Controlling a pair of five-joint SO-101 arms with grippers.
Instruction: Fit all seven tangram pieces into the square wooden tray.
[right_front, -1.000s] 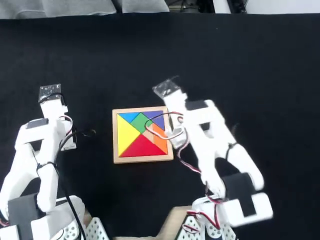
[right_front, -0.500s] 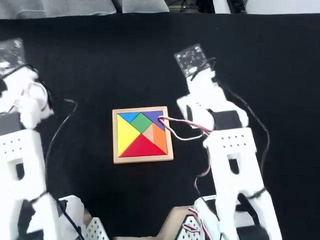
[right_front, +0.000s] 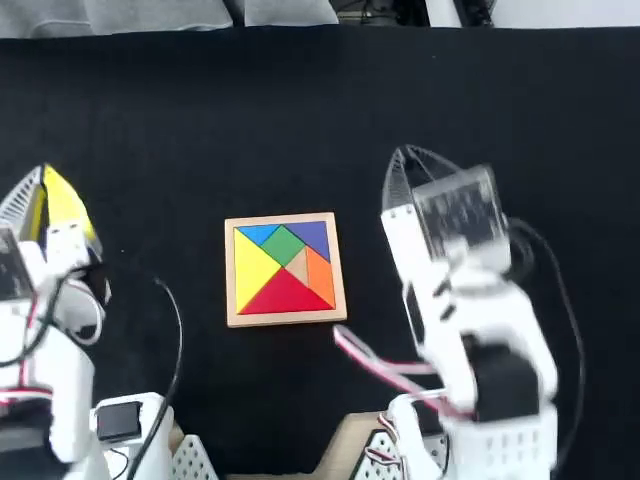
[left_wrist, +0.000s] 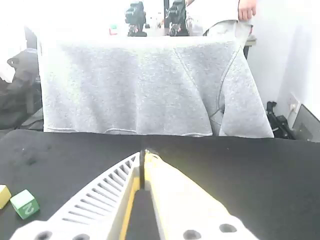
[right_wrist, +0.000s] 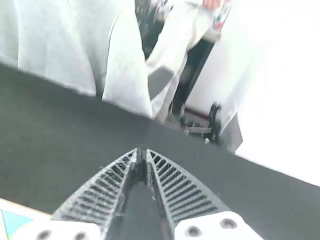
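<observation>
The square wooden tray (right_front: 286, 318) lies at the table's middle, holding the tangram pieces flat: a yellow triangle (right_front: 252, 272), a red triangle (right_front: 285, 293), blue (right_front: 257, 233), green (right_front: 283, 243), purple (right_front: 313, 236), orange (right_front: 320, 270) and tan (right_front: 298, 265) pieces. My left gripper (right_front: 42, 172) is raised at the far left, well apart from the tray, and its fingers are shut on nothing (left_wrist: 142, 152). To the tray's right, my right gripper (right_front: 400, 152) is also lifted high and shut with nothing in it (right_wrist: 141, 150). A tray corner (right_wrist: 4, 206) shows in the right wrist view.
A green cube (left_wrist: 24, 204) and a small yellow block (left_wrist: 3, 195) lie on the black cloth in the left wrist view. Grey fabric (left_wrist: 140, 85) hangs beyond the table's far edge. Both arm bases stand at the near edge.
Both arms have risen and drawn back from the tray. The right gripper left the tray's right side and moved right; the left one swung out to the left.
</observation>
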